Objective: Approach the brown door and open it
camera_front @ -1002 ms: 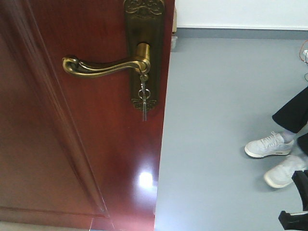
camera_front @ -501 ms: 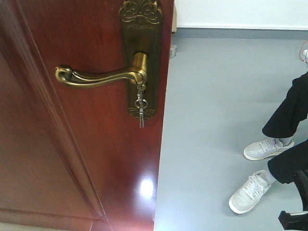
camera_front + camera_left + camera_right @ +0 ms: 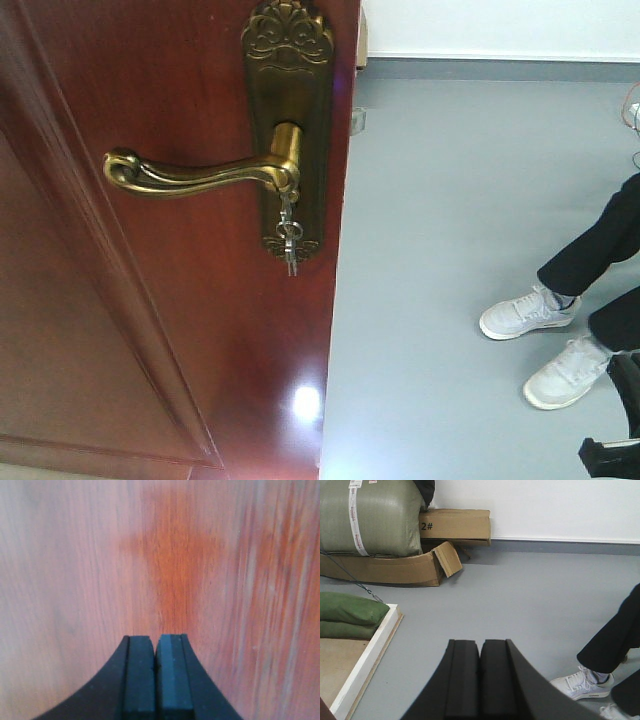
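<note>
**Brown door fills the left of the front view, both grippers closed**

The brown door [image 3: 180, 300] takes up the left half of the front view, its free edge running down beside grey floor [image 3: 450, 200]. A brass backplate [image 3: 290, 120] carries a curved lever handle [image 3: 190, 175] pointing left, with small keys [image 3: 288, 235] hanging below it. The left gripper [image 3: 156, 645] has its fingers pressed together, empty, close against reddish wood. The right gripper [image 3: 480, 650] is likewise closed on nothing, facing open floor, cardboard boxes [image 3: 455, 525] and a green sack [image 3: 370, 517]. A person's white sneakers [image 3: 525, 312] stand to the right.
</note>
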Robot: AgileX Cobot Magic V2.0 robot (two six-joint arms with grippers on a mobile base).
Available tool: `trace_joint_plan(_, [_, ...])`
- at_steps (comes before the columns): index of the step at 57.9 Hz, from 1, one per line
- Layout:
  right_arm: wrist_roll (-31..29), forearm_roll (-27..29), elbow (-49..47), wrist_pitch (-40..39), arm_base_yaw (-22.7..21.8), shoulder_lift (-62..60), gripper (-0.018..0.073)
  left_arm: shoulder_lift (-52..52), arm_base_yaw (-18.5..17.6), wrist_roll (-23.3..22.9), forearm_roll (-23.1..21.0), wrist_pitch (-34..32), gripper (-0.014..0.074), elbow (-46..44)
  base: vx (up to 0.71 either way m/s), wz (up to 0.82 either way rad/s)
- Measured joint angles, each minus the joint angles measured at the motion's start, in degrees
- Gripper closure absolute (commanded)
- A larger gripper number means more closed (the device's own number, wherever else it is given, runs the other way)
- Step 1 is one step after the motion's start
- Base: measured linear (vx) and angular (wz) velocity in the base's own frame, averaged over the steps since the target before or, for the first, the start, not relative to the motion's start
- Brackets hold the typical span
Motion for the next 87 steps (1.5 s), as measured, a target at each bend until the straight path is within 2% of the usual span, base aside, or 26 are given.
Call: trace_joint_plan(87, [0.0,0.0,0.0,0.0,0.0,0.0,0.0559,0.0,0.0,0.0,0.0,0.0,0.06,0.0,0.0,0.0])
